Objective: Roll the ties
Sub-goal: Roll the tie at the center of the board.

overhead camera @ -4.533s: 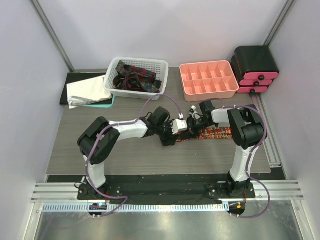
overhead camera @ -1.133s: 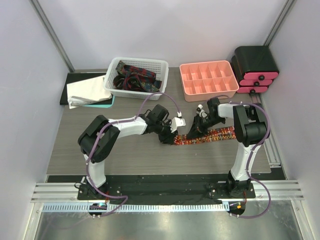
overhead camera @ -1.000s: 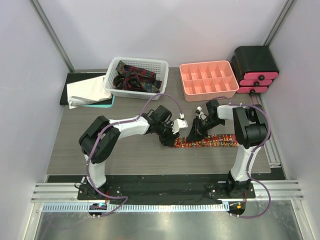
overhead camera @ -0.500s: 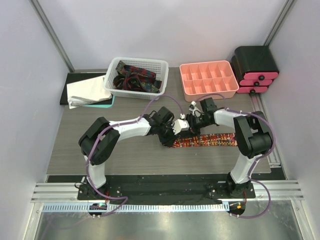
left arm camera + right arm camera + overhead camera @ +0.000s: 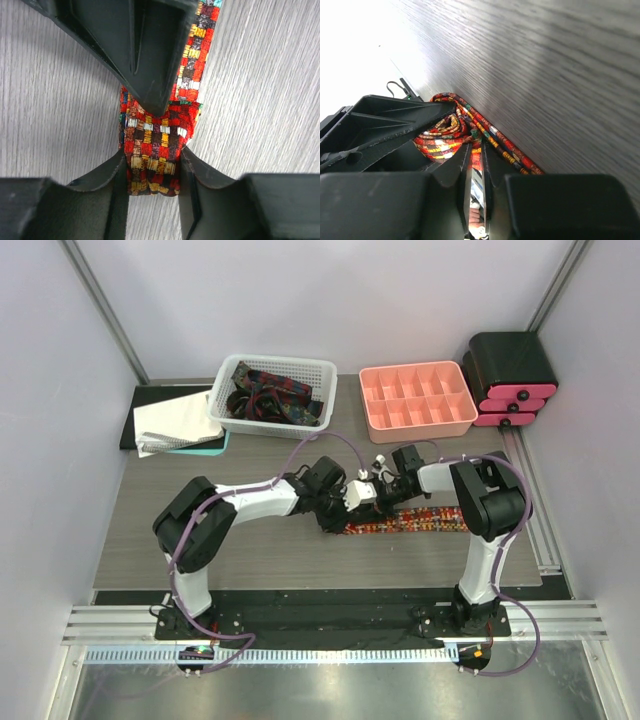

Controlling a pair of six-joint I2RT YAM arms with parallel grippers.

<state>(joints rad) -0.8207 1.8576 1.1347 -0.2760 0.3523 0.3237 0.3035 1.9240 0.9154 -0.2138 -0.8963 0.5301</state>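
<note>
A red tie (image 5: 420, 519) with a yellow-orange woven check lies flat across the table's middle right. Its left end is coiled into a small roll (image 5: 440, 140). My left gripper (image 5: 345, 515) is partly open around that roll; in the left wrist view (image 5: 152, 175) the fabric (image 5: 155, 135) sits between both fingers. My right gripper (image 5: 378, 498) is right beside it, jaws almost together (image 5: 476, 152) with a bit of the tie's fabric pinched at the tips. One right finger (image 5: 140, 45) looms over the roll in the left wrist view. More ties (image 5: 270, 395) lie in the basket.
A white basket (image 5: 225, 390) stands at the back left. A pink compartment tray (image 5: 417, 398) is at the back middle, and a black and pink drawer box (image 5: 510, 375) at the back right. White cloth on a dark mat (image 5: 170, 425) lies at far left.
My right gripper has stayed beside the left gripper at the rolled end. The tie has shifted slightly and lies flatter.
</note>
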